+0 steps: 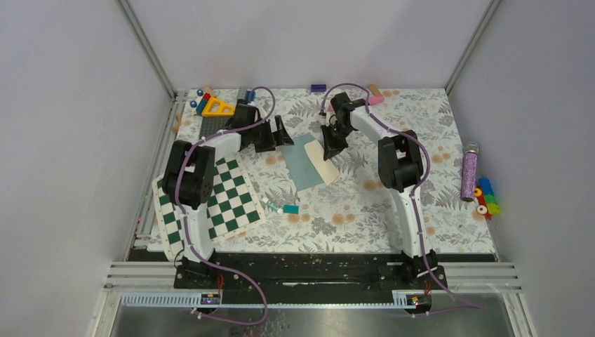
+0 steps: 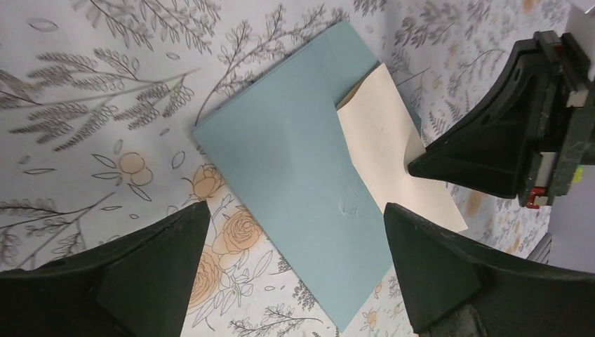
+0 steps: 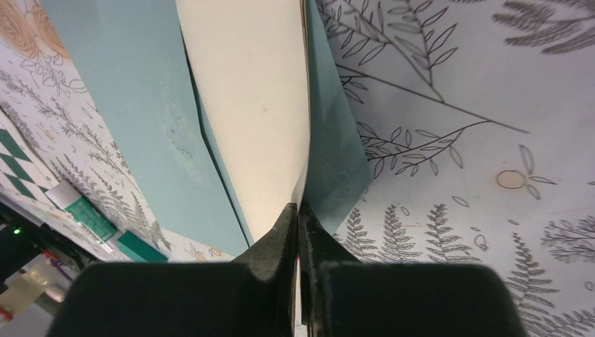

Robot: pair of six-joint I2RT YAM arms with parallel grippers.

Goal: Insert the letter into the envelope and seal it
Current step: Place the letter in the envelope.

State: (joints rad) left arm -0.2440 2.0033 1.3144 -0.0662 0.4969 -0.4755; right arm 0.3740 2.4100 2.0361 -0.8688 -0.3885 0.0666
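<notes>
1 envelope (image 1: 302, 167), teal: flat on the floral worktop (image 1: 365, 203), near its middle. 1 letter (image 1: 325, 169), cream: overlapping the envelope's right side. right hand (image 3: 298, 210): fingers together, pinching the letter's edge. left hand (image 1: 275, 138): fingers wide apart, empty, just beside the envelope.

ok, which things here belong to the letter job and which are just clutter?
Job: letter, envelope, right pincer shut on the letter, left pincer open above the envelope.
Clutter: checkerboard, purple glitter tube, yellow triangle, small teal block, coloured toy pieces.
</notes>
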